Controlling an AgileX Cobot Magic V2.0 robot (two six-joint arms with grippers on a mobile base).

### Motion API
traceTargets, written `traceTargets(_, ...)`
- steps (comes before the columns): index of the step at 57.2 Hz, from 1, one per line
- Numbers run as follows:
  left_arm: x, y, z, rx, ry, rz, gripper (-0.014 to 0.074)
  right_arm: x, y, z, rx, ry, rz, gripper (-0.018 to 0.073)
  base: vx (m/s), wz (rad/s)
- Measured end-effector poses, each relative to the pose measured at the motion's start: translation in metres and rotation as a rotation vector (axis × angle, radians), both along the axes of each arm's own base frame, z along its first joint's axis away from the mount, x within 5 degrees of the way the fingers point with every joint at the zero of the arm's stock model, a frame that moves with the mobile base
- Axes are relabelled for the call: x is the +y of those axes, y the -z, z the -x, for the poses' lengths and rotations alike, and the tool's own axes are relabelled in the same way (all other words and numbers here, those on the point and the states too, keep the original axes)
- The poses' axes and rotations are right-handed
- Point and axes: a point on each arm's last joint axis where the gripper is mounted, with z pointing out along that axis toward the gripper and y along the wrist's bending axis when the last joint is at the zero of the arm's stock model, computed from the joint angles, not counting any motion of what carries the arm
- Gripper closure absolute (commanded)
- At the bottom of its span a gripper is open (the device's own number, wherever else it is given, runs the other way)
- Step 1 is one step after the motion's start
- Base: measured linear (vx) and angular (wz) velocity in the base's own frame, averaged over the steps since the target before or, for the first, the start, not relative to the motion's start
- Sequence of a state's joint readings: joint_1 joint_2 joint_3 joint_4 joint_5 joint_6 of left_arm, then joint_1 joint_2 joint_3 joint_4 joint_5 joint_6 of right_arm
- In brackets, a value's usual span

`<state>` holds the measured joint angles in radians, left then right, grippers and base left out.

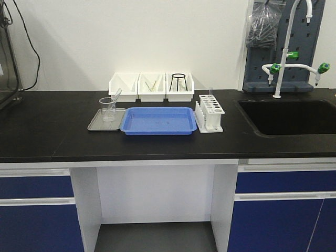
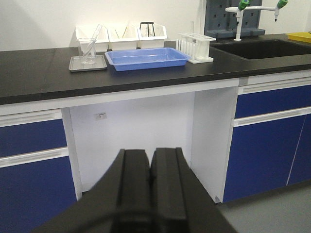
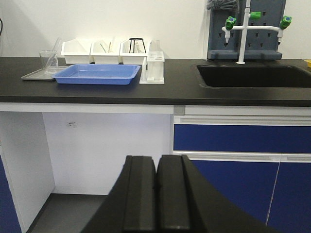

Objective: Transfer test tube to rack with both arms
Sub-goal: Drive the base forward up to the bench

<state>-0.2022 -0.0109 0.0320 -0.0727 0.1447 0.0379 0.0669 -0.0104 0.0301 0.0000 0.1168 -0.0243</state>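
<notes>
The test tube (image 1: pixel 116 96) is thin clear glass and leans in a glass beaker (image 1: pixel 108 109) on a grey tray at the counter's left. The white rack (image 1: pixel 210 112) stands right of a blue tray (image 1: pixel 157 121). Another thin clear tube (image 1: pixel 211 91) seems to stand upright in the rack. My left gripper (image 2: pixel 150 153) is shut and empty, low in front of the cabinet, far below the tube (image 2: pixel 96 34) and the rack (image 2: pixel 196 47). My right gripper (image 3: pixel 156 159) is also shut and empty, below the counter, with the rack (image 3: pixel 153 68) up and ahead. Neither arm shows in the front view.
Three white open-front bins (image 1: pixel 151 86) stand at the back by the wall, one holding a black wire stand. A black sink (image 1: pixel 287 116) with a white faucet (image 1: pixel 283 63) lies to the right. Blue cabinet doors (image 3: pixel 228 138) and an open kneehole (image 2: pixel 131 141) are under the counter.
</notes>
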Motion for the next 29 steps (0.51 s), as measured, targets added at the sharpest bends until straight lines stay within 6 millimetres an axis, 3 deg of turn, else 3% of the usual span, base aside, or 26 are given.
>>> traceTargets(29,0.0000,0.0000,0.0000,0.000,0.000,0.000,0.0603,0.0000,0.0000,0.0000,0.000,0.000,0.000,0.0570,0.00,0.01)
